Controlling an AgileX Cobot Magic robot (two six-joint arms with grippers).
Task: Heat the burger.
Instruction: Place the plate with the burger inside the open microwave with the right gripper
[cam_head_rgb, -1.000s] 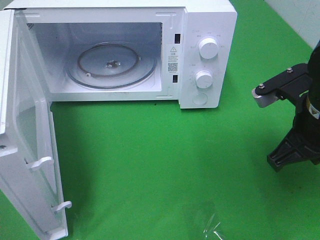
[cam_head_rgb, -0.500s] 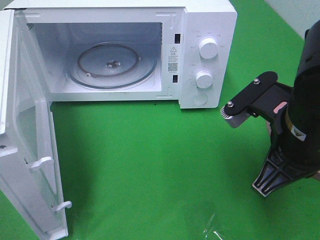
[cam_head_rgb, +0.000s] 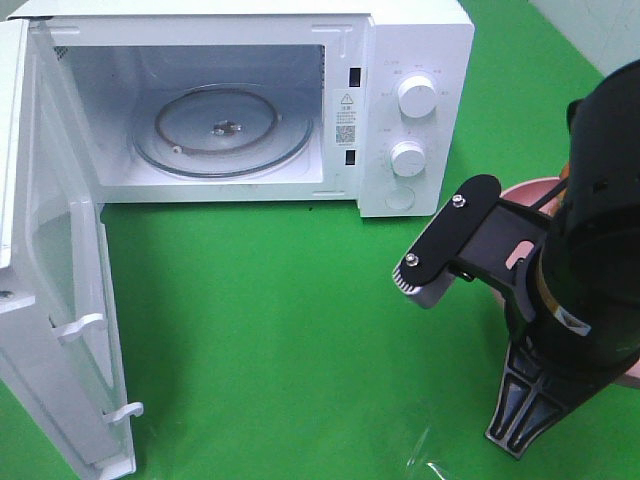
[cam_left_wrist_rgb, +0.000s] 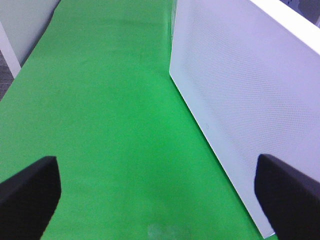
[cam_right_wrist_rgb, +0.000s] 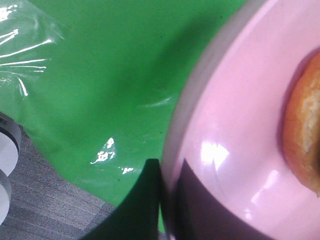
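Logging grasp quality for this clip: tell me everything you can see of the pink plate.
The plate is pink, glossy and smooth, shallow with a raised rim. The right gripper is shut on that rim, a dark finger either side. The burger sits on it, only a golden-brown bun edge in view. From the high camera it shows as pink slivers behind the right arm, right of the microwave, over the green cloth. It is lifted off the table.

Lab test bench, green cloth (cam_head_rgb: 300, 330), white microwave (cam_head_rgb: 385, 60), grey carpet (cam_right_wrist_rgb: 30, 215)
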